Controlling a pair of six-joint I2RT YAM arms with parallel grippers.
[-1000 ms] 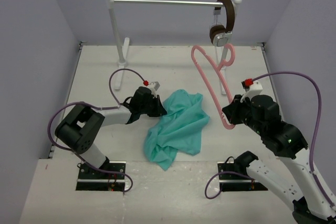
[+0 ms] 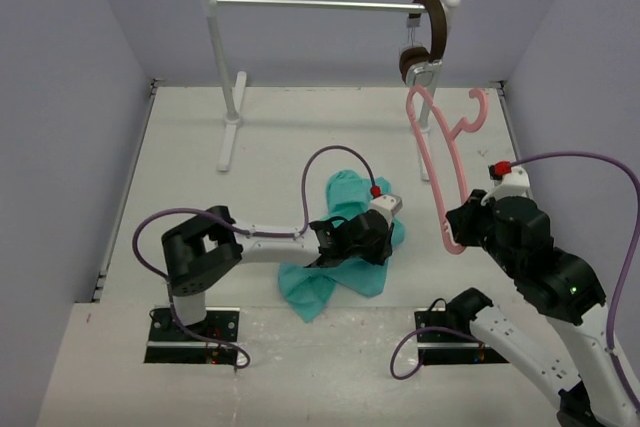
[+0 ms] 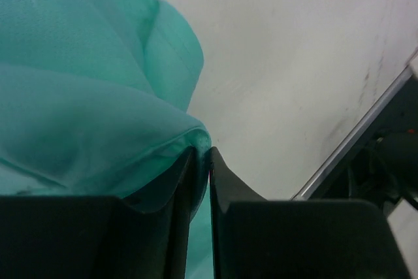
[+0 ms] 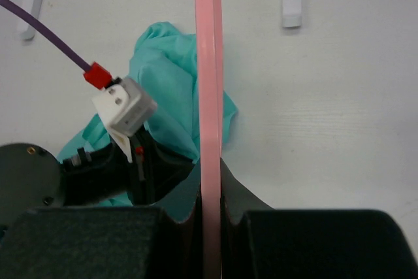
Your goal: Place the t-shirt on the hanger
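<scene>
Pinching a thin fold of cloth, the left claw (image 3: pixel 202 153) has its two dark fingers drawn almost together, and the hem of the t-shirt (image 2: pixel 312 290) runs down into the narrow slit between them, so its hold is on the shirt's edge. The shirt itself lies crumpled on the white counter (image 2: pixel 300 127), on the near side of the rack (image 2: pixel 320 3), closer to the rack's right post than to its left and well apart from both of its feet; the left arm lies across the middle of the shirt and hides part of it, leaving teal cloth showing on the side toward the rack and on the side away from it. The right claw (image 4: pixel 209 161) is closed tight on the hanger (image 4: pixel 209 63), with one straight pink bar running up between its fingers. In the top view the hanger is lifted clear of the counter and leans, its lower corner in the claw and its curved hook up beside the rack's right post. The hanger's upper corner sits just below the headphones (image 2: pixel 425 42), brown and silver, which hang from the right end of the rack's rail; whether hanger and headphones touch cannot be told. From the right wrist, the pink bar crosses in front of the shirt, and the left arm's white camera block (image 4: pixel 121 106) shows just beside it.
</scene>
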